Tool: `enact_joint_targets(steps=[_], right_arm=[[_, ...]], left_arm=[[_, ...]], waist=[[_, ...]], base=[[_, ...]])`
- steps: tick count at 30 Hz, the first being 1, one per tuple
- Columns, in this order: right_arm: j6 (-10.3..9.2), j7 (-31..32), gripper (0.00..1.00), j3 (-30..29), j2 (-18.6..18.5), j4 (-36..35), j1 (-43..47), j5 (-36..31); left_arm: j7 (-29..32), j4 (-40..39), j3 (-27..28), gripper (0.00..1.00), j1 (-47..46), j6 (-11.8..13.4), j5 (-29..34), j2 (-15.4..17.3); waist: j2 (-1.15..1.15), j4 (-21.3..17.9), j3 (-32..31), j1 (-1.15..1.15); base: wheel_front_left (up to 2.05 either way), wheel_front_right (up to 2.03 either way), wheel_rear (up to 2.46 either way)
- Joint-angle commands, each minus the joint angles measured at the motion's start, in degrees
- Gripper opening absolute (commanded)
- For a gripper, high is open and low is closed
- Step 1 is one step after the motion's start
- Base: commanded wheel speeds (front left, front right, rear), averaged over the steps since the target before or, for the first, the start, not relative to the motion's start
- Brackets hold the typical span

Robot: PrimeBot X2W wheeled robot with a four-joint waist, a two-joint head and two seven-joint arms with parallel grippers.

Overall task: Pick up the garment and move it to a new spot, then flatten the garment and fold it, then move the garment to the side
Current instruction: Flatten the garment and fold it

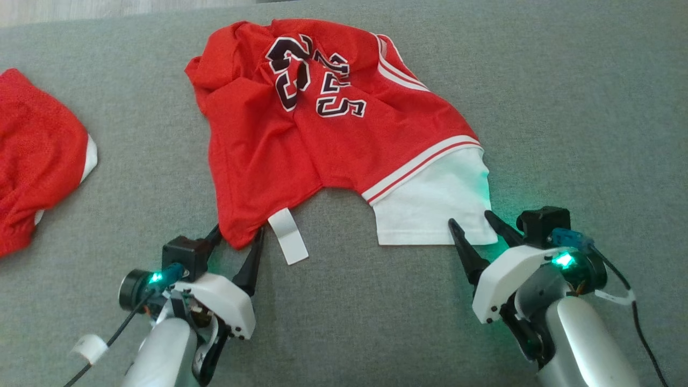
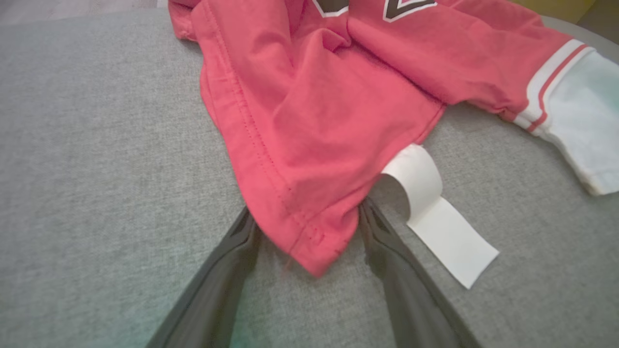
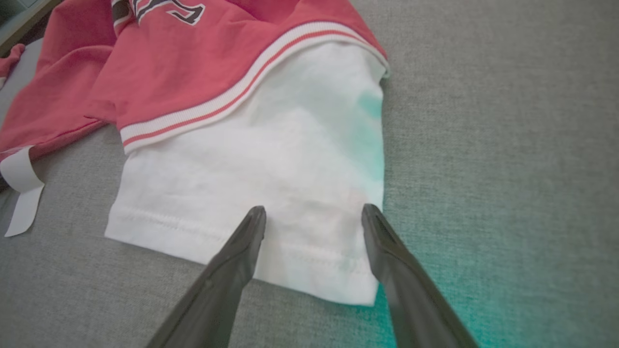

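Jersey (image 1: 322, 123), red with dark numbers edged in white, lies crumpled on the grey surface (image 1: 564, 107), near the middle of the head view and just ahead of both my arms. Its white sleeve (image 1: 435, 207) sticks out from under a red-and-white striped band on my right side and lies flat. A white label (image 1: 288, 236) hangs from the near red hem, curls over, and rests on the surface.

My left gripper (image 1: 239, 231) is spread wide and grasps nothing. The lowest corner of the red hem lies between its jaws, one on each side of the cloth, with the label just to the right of them.

My right gripper (image 1: 470, 217) is equally spread and grasps nothing. Its jaws sit over the near hem of the sleeve, by its right corner; I cannot tell whether they touch it.

Well apart to my left lies another red cloth (image 1: 37, 156), cut off by the edge.
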Motion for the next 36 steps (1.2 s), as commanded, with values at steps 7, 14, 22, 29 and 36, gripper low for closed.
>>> enact_joint_targets(steps=[7, 14, 22, 29, 36], right_arm=[[0.42, 1.4, 1.00, -0.6, -0.3, -2.2, 0.2, -1.2], [0.42, 2.7, 1.00, -1.9, -0.3, -2.9, 1.3, -2.1], [0.42, 4.2, 1.00, -1.1, -0.3, -3.4, 1.9, -1.4], [0.42, 5.6, 1.00, 2.8, -0.3, -1.9, 1.2, 1.9], [0.42, 7.2, 0.00, 7.4, -0.3, 0.7, -0.9, 5.5]], left_arm=[[0.3, -2.7, 0.7, 1.00, -1.7, 0.1, -0.9, 0.8], [1.7, -4.7, 0.4, 1.00, -1.4, 0.3, -1.6, 1.1], [3.3, -7.1, 0.2, 1.00, -0.6, 0.9, -2.3, 1.7], [3.6, -7.4, 0.0, 0.49, -1.0, 0.9, -2.8, 1.9], [3.0, -6.3, 0.0, 0.00, -2.0, 0.8, -3.6, 1.8]], waist=[[0.00, -0.2, 0.0, 0.00], [0.00, -0.5, -0.3, 0.00], [0.00, -0.8, 0.2, 0.00], [0.00, -0.3, 1.2, 0.00], [0.00, 0.0, 1.3, 0.00]], base=[[0.00, 0.00, 0.00], [0.00, 0.00, 0.00], [0.00, 0.00, 0.00], [0.00, 0.00, 0.00], [0.00, 0.00, 0.00]])
